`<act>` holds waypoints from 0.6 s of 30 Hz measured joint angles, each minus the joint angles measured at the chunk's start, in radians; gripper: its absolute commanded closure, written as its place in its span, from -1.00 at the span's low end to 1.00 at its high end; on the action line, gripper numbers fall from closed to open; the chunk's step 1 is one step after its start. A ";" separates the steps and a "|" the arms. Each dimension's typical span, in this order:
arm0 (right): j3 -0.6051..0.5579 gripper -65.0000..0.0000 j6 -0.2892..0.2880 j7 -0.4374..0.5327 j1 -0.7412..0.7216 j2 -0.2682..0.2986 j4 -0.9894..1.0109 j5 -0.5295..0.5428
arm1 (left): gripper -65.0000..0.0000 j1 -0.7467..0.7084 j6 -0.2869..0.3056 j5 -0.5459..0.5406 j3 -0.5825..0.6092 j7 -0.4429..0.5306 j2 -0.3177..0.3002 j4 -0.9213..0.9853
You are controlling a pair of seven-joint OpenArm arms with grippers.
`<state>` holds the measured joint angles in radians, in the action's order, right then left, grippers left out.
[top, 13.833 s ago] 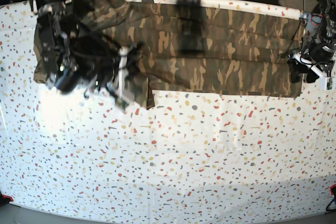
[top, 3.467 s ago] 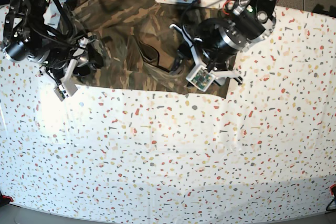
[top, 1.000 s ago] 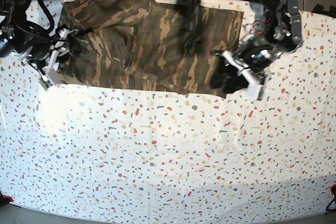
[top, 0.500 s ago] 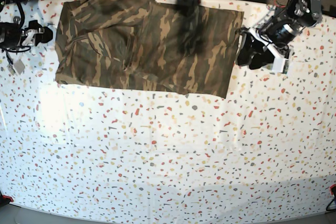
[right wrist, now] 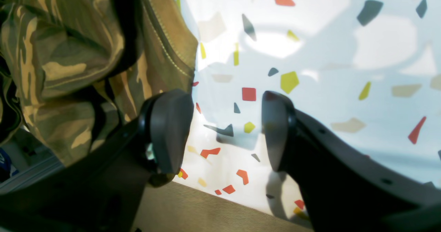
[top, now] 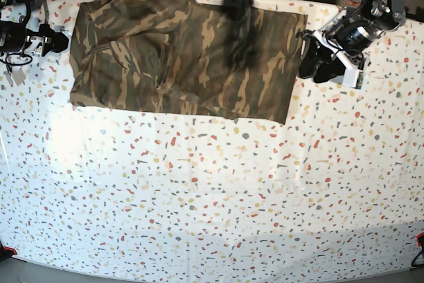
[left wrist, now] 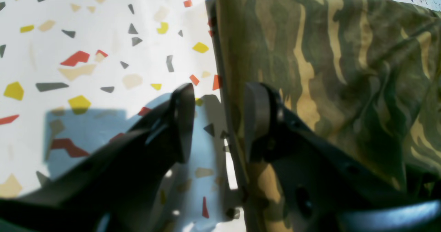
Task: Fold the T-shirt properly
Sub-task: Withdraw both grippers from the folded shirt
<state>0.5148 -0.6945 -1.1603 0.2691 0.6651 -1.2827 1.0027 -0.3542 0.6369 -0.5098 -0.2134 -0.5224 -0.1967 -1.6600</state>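
Along the counter's point(top: 212, 190) far edge, I see both grippers' jaws parted and empty, left gripper point(left wrist: 217, 121) and right gripper point(right wrist: 225, 128) flanking the T-shirt point(top: 185, 57).

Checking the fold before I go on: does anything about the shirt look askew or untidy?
The T-shirt lies as a rough rectangle, but its far-left corner is bunched, and the near edge slants, with layers showing unevenly. Both arms are clear of it.

The T-shirt point(top: 185, 57) is matt woven cloth in camouflage print, softly creased, with a stitched hem showing in the right wrist view. The table cover point(top: 212, 197) looks smooth and faintly wrinkled — white with terrazzo flecks. Gripper fingers point(left wrist: 181, 121) are matt black plastic — dull, smooth.
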 measured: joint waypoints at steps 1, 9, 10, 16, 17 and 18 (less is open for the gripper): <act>0.000 -0.14 0.000 0.000 0.000 0.000 0.000 0.005 | 0.29 0.000 0.000 0.000 0.000 0.000 0.000 0.000; -0.100 -0.13 0.000 -0.031 0.000 0.011 0.000 0.151 | 0.29 0.000 0.000 0.000 0.000 0.000 0.000 0.000; -0.118 -0.13 0.000 -0.038 0.000 0.010 0.000 0.176 | 0.29 0.000 0.000 0.000 0.000 0.000 0.000 0.000; -0.214 -0.12 -0.003 -0.033 -0.003 0.011 -0.003 0.258 | 0.29 0.000 0.000 0.000 0.000 0.000 0.000 0.000; -0.225 -0.07 -0.002 -0.022 -0.003 0.011 -0.008 0.261 | 0.29 0.000 0.000 0.000 0.000 0.000 0.000 0.000; -0.237 -0.02 -0.002 -0.002 -0.003 0.011 -0.014 0.261 | 0.29 0.000 0.000 0.000 0.000 0.000 0.000 0.000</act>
<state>0.2779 -0.6968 -1.1625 0.2665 0.6765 -1.2972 1.2640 -0.3546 0.6369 -0.5102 -0.2134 -0.5224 -0.1963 -1.6600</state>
